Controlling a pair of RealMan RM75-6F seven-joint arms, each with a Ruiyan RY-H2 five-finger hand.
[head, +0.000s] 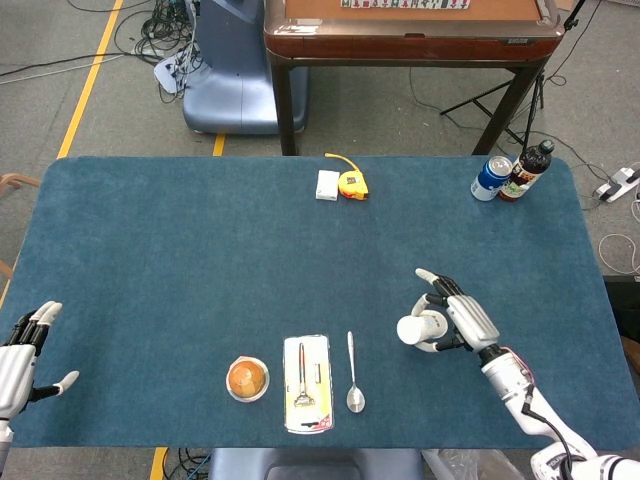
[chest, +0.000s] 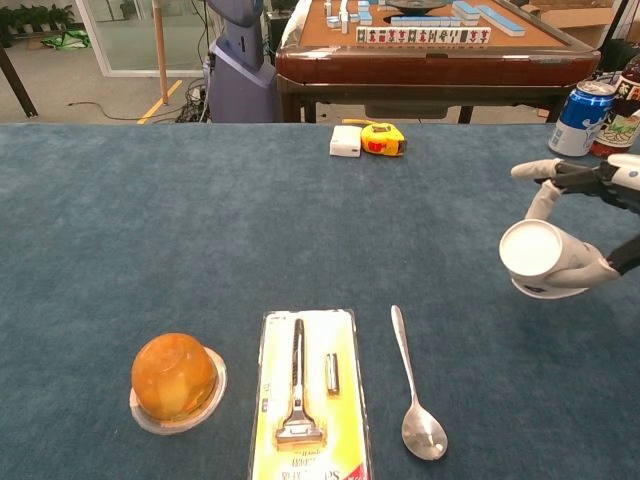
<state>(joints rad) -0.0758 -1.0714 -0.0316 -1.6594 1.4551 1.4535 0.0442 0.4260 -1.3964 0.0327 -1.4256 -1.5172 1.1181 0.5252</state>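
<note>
I had the white paper cup (chest: 532, 257) held in my right hand (head: 455, 318), with the thumb on one side and the fingers wrapped round the other. The cup lay on its side in that grip, tipped so its closed bottom faced the middle of the bench (head: 200, 250). It seemed to be up off the blue cloth, though I could not tell how high. It was over the right part of the bench, well apart from the spoon (chest: 414, 391) and the other things near the front edge. My left hand (head: 22, 353) was far off at the left corner, fingers spread apart and holding nothing. By the spoon lay a razor in its yellow pack (chest: 308, 392), and beside that a little orange jelly cup (chest: 175, 380) sat upside down. At the far side I saw a yellow tape measure (head: 351, 184) touching a small white box (head: 327, 185), and in the far right corner a blue can (head: 491, 177) stood just beside a dark bottle (head: 527, 170). I judged I was in the carrying step, with the cup picked up but not put anywhere yet. I thought the next move called for a soft, steady grip, since a paper cup squashes easily. I would also need to turn my wrist slowly to turn the cup mouth down before setting it down, and keep it clear of the spoon.
</note>
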